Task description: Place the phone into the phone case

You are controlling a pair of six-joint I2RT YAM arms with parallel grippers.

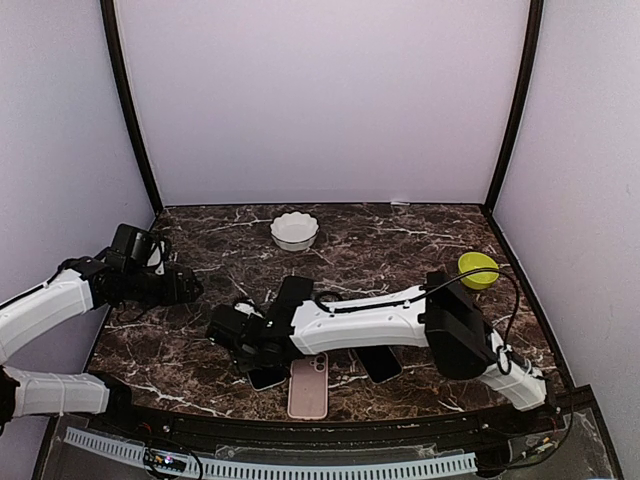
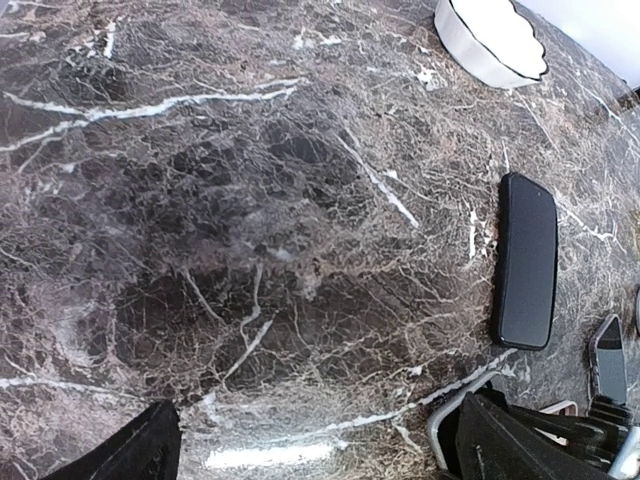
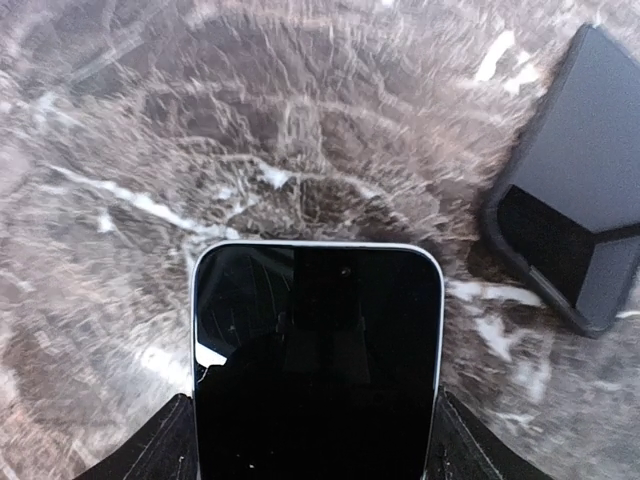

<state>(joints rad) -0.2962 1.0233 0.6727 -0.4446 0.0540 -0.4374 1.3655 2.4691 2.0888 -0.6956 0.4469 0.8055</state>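
Phone point(image 3: 318, 330) pinched by its long edges in right claw point(image 3: 315, 430).
Black phone case point(image 3: 575, 190) lies on marble surface point(image 3: 200, 120), ahead and right of that claw, apart from phone; left claw point(image 2: 310, 458) spread wide, empty.

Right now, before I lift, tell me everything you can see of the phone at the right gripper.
The phone is a thin slab with rounded corners. Its glossy black screen faces up, dark and mirroring the gripper, inside a thin pale, metallic-looking rim. It seems to lie flat on the marble table, between the fingers of the right gripper, which appear to press its two long sides. Its near end is cut off by the frame. A dark flat object lies apart to its right.
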